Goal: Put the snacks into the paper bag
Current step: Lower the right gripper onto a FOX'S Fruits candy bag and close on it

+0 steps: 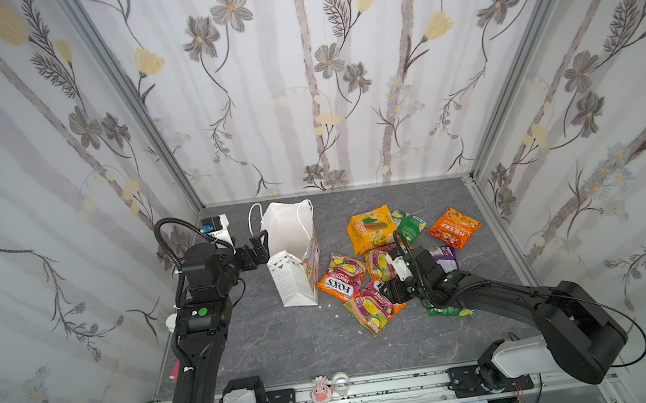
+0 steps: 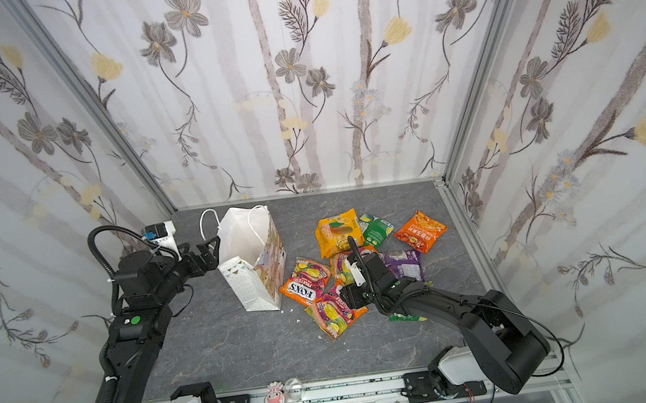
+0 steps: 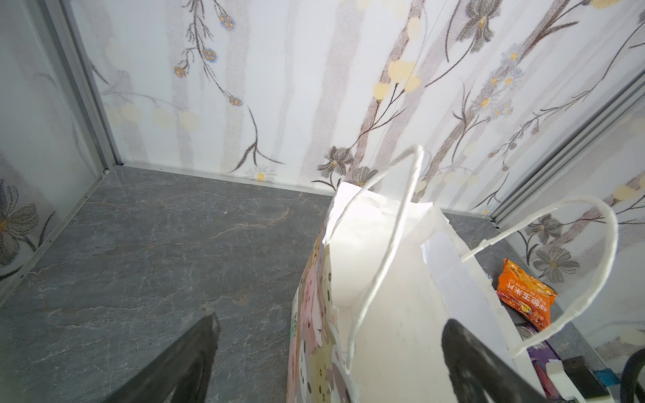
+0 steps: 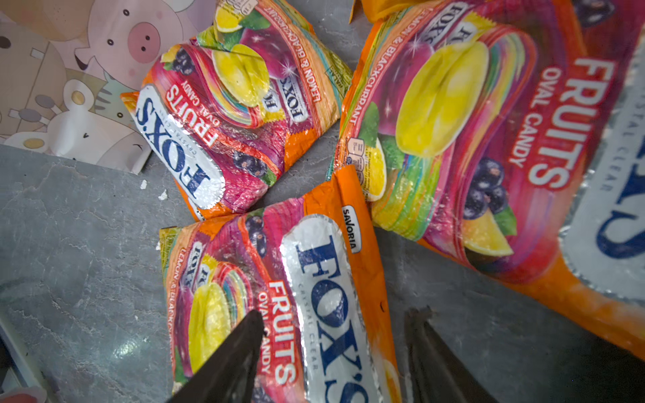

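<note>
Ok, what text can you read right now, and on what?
"FOX'S": all three candy bags
"CRYSTAL CLEAR": same three
"FRUITS OVAL CANDY": same three
"LEMON & BLACKCURRANT": same three
"SAVORIA": front candy bag only
Orange chip bag: Chinese characters, too blurred to read
Yellow packet, green packet, purple packet: too small

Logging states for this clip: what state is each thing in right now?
paper bag: upright, mouth open, no snack visible inside.
snacks: lying on the table, outside the bag.
left gripper: open, by the bag's rim.
right gripper: open, over a FOX'S packet.
</note>
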{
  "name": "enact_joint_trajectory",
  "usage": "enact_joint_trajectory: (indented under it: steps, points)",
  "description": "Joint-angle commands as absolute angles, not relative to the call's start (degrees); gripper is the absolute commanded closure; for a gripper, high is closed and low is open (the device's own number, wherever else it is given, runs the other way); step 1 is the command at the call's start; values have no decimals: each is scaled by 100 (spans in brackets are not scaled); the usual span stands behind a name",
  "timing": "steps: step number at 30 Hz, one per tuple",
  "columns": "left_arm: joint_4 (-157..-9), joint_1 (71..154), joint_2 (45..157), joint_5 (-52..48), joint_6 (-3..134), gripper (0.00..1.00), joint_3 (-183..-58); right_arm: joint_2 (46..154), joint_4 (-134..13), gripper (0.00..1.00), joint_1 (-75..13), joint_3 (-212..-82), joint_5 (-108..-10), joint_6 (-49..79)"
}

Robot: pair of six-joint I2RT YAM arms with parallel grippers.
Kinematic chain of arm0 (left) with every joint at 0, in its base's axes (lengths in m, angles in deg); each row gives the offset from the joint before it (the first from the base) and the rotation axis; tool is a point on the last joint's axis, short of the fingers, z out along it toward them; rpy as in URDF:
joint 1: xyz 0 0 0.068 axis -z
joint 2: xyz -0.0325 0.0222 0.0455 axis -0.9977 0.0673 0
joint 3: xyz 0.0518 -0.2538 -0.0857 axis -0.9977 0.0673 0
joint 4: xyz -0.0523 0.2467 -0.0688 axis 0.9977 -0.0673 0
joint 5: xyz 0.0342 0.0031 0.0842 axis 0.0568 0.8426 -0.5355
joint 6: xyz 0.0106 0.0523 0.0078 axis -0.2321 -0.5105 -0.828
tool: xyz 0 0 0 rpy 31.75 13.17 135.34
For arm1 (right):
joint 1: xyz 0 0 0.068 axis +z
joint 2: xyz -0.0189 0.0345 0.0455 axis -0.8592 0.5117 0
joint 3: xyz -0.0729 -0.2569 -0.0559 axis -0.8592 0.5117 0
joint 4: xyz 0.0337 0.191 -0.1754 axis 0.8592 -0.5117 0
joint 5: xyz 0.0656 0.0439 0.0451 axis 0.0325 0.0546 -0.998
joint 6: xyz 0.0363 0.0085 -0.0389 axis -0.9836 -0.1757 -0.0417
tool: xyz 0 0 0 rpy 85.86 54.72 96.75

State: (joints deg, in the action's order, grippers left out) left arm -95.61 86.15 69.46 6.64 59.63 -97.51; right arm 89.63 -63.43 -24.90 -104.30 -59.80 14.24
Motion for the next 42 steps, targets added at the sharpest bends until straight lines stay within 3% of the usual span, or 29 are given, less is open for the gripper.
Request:
enact_joint_trajectory:
  steps: [1,15,29,32,36,42]
  points:
    - [-9434,8608,6953,628,5904,0,-9828,8864,-6597,35,-2558,-10434,-5962,1550]
    - [-9805,8607,7487,743,5965,0,-10608,8378,-5787,22,-2899,-9480,-6692,1383]
    - [-9549,8614,7257,847,6253,0,-10041,8939,-5432,27,-2998,-9476,-6881,1354]
    - [-9540,8614,7259,942,6231,0,-9959,9074,-5494,32,-3030,-9506,-6812,1265]
    - [-9461,8614,7264,981,6285,0,-9920,9220,-5507,47,-3049,-9552,-6829,1161]
    - [-9442,8614,7269,959,6248,0,-9835,9283,-5468,85,-3059,-9605,-6736,962]
